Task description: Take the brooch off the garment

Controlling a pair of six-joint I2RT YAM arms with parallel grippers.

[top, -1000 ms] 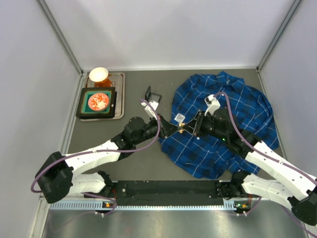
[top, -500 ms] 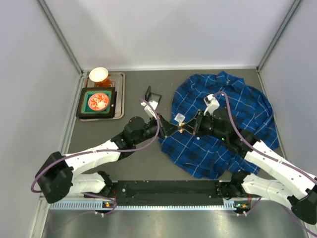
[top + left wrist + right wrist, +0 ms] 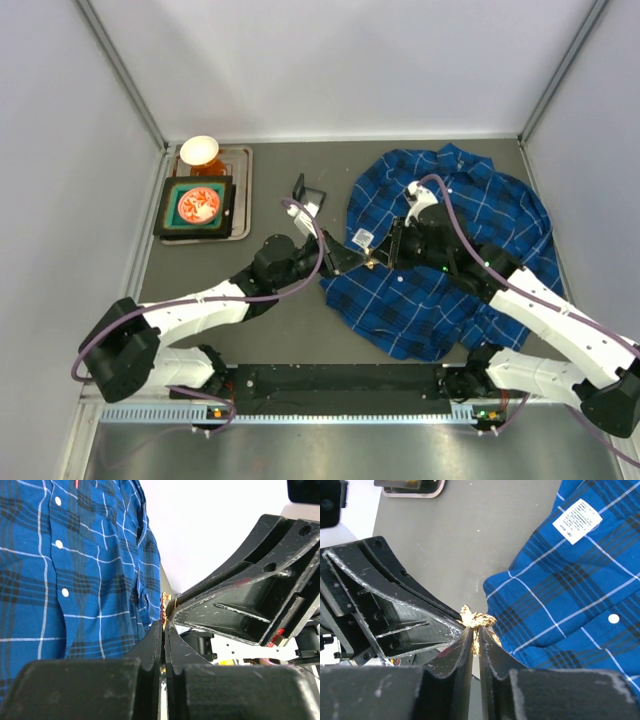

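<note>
The brooch (image 3: 477, 620), golden and probably light, stiff and slippery, is held in the air above the edge of the shirt (image 3: 580, 595). The right pincer (image 3: 475, 632) is clamped on it. The left pincer (image 3: 163, 622), jaws together, touches it. The best hold seems to be its metal edge. The tray (image 3: 246, 195) carries a seemingly empty bowl (image 3: 199, 150) and a square dish (image 3: 200, 206) with something red in it.

Blu plaid shirt (image 3: 510, 200), gold brooch (image 3: 476, 620)
</note>
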